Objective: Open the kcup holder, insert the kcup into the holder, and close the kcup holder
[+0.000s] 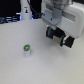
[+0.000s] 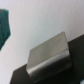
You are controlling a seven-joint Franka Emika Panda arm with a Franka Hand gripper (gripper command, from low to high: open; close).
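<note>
The kcup (image 1: 27, 49), a small whitish pod with a green top, stands upright on the white table toward the exterior view's left. The black kcup holder (image 1: 61, 38) sits toward the exterior view's right, largely covered by the white arm. My gripper (image 1: 58, 30) hangs right over the holder, well apart from the kcup. The fingers are spread apart, so they look open. In the wrist view the holder's black body (image 2: 72, 60) fills one corner, with a pale rectangular handle (image 2: 47, 54) close to the camera. The kcup is out of the wrist view.
A tall white bottle-like object (image 1: 26, 12) stands at the back on the exterior view's left. Dark clutter (image 1: 7, 20) lines the far table edge. A teal part (image 1: 49, 32) shows beside the holder and a teal part (image 2: 4, 25) at the wrist picture's edge.
</note>
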